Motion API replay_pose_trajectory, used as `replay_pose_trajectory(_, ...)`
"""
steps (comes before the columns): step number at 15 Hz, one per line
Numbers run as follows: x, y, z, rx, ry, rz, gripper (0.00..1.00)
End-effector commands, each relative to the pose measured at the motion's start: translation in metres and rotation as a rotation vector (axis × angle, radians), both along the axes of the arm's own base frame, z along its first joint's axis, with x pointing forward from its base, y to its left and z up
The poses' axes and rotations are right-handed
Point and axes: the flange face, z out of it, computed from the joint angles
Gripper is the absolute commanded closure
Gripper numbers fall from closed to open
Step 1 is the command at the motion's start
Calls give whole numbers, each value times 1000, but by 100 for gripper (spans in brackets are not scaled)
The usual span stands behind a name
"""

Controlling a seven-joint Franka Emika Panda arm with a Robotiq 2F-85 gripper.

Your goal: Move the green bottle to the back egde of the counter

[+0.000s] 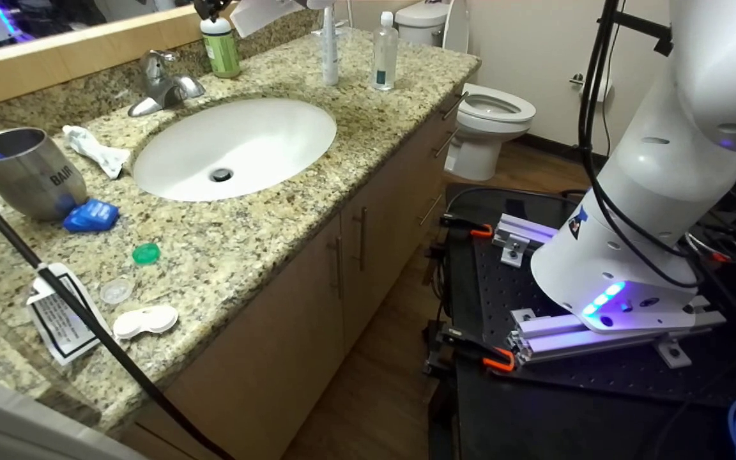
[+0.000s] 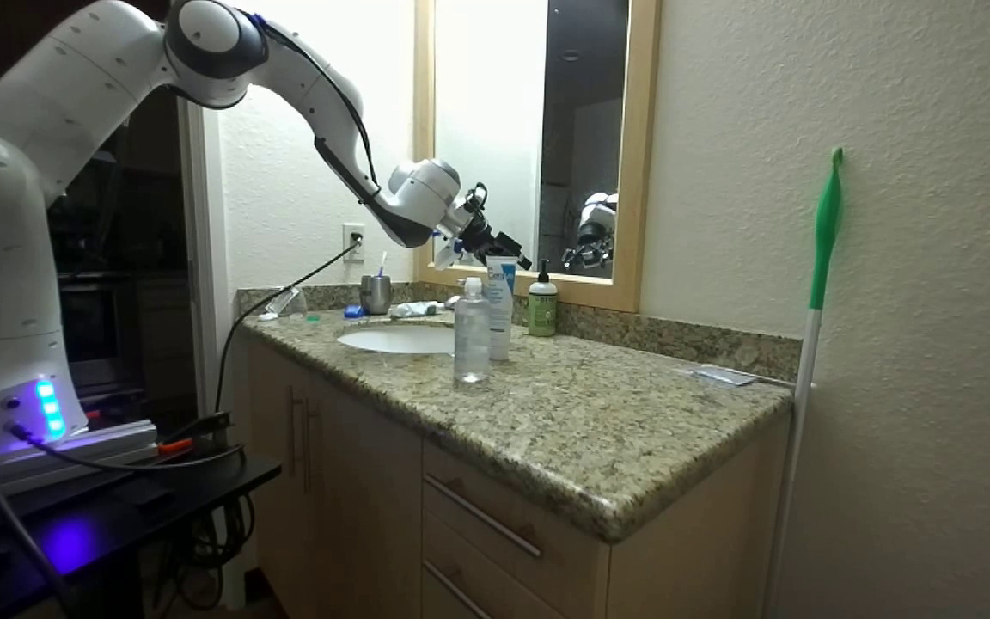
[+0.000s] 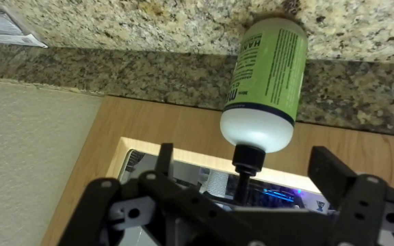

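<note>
Speckled beige-and-brown granite is forming the top of the table (image 2: pixel 598 421), its rounded front edge showing a light polish, while a smooth white oval sink (image 1: pixel 278 128) is curving down into it. The green bottle (image 3: pixel 263 85), a cylinder with a domed, milky shoulder, a printed green label banded in dark blue and a black pump, is standing upright by the table's back edge, just in front of the darker granite backsplash (image 3: pixel 132 75); whether it is touching the stone, I cannot tell. Above, a pale, fine-grained wooden mirror frame (image 3: pixel 183 126) is running along the wall. A curved chrome faucet (image 1: pixel 162 83) is sitting near the same edge, and past it a rounded, brushed-metal cup (image 1: pixel 29 172) is standing. A clear bottle (image 1: pixel 384 61) and a slim white tube (image 2: pixel 501 327) are standing side by side, nearer the front edge than the green bottle, and a flat packet (image 2: pixel 723 375) is lying near a back corner. In the wrist view the black, angular fingers (image 3: pixel 330 181) are standing wide apart; the bottle's pump is showing between them, with a gap on each side, and its labelled body is standing beyond their tips.
</note>
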Motion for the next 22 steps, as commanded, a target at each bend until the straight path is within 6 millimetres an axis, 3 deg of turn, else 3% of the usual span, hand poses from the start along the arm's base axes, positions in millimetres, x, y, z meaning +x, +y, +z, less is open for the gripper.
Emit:
replay_pose_trajectory(1, 1, 3, 1, -38, -6, 12, 0)
replay_pose_trajectory(6, 28, 12, -29, -150, -79, -43, 0)
replay_pose_trajectory(10, 46, 6, -48, -219, -195, -213, 0)
replay_pose_trajectory(11, 37, 14, -39, -181, -155, -164, 0)
replay_pose_trajectory(17, 48, 16, -46, -188, -216, -201, 0)
replay_pose_trajectory(22, 52, -9, -29, -160, -312, -293, 0)
